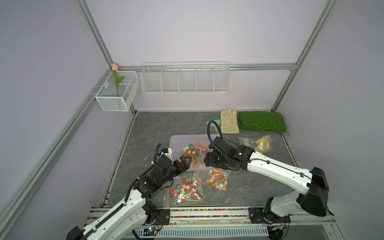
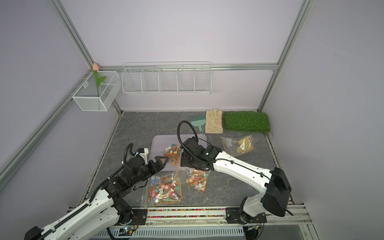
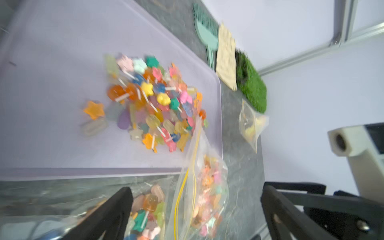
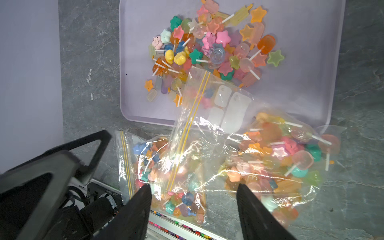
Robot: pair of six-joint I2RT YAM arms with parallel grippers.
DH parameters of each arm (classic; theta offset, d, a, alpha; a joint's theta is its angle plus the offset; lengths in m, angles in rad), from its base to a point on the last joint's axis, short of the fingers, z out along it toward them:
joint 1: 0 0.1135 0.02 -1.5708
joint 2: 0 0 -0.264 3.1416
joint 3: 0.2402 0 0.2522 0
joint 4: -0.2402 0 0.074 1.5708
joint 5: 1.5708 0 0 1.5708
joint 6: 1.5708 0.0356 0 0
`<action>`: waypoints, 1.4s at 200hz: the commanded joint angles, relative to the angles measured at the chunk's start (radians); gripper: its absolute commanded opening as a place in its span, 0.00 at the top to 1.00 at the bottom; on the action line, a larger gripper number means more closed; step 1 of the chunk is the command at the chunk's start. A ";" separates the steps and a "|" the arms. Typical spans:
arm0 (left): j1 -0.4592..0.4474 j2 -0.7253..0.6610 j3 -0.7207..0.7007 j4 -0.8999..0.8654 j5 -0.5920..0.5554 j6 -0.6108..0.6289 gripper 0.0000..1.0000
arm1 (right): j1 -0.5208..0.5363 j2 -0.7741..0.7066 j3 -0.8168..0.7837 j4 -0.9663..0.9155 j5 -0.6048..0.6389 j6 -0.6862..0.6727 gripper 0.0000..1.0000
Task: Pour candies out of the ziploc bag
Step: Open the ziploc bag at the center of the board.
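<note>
Candies [image 4: 209,41] piled in lilac tray [image 4: 307,87]; ziploc bag [image 4: 280,155] part full, mouth over tray's rim; second filled bag [image 4: 145,162] by bench [image 1: 259,187] front edge. Left tool [image 3: 197,189], right tool [image 4: 194,187]: jaws apart, empty.

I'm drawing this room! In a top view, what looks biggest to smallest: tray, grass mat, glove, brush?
1. tray, even partly covered
2. grass mat
3. glove
4. brush
The tray lies nearer the camera, which helps.
</note>
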 commanded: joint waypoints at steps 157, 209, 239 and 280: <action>0.050 -0.333 -0.035 -0.391 -0.209 -0.039 0.04 | 0.106 0.569 0.508 -0.398 0.026 0.091 0.36; 0.050 -0.347 -0.051 -0.383 -0.205 -0.040 0.03 | 0.111 0.574 0.510 -0.411 0.043 0.096 0.46; 0.050 -0.349 -0.053 -0.384 -0.204 -0.039 0.03 | 0.117 0.573 0.507 -0.414 0.048 0.098 0.52; 0.050 -0.350 -0.053 -0.384 -0.202 -0.037 0.03 | 0.121 0.562 0.492 -0.417 0.061 0.106 0.66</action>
